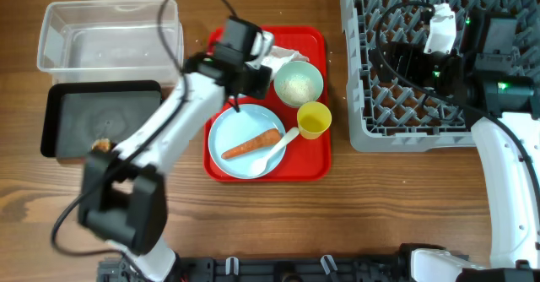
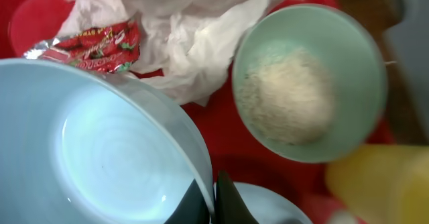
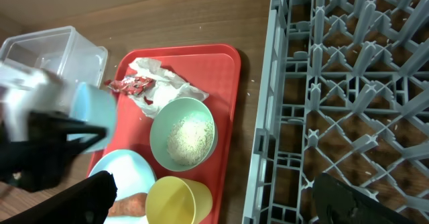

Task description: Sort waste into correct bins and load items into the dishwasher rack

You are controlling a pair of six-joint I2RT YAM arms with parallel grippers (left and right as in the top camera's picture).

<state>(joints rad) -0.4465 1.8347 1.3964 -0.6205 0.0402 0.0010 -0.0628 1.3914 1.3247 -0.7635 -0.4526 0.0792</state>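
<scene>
**Bowl rim pinched by left pincer**

Light blue bowl (image 2: 100, 150), glossy, smooth and empty, is gripped by the left pincer (image 2: 209, 202), its rim clamped between the fingers, over the back left of the flat red tray (image 1: 316, 168). Crumpled white napkins (image 2: 194, 29) and a shiny red wrapper (image 2: 100, 46) are seen just behind it. Mint green bowl (image 1: 298, 84) is part filled with loose white rice (image 2: 288, 96); the yellow cup (image 1: 314, 119) is set just beside it. Orange carrot (image 1: 251, 144) and white spoon (image 1: 277, 151) are laid on the round light blue plate (image 1: 232, 130). Right pincer (image 3: 211, 184) is spread wide over the grey grid rack (image 1: 396, 113). Clear tub (image 1: 110, 33) and black tray (image 1: 101, 105) are placed left on the wooden surface (image 1: 380, 214).
</scene>
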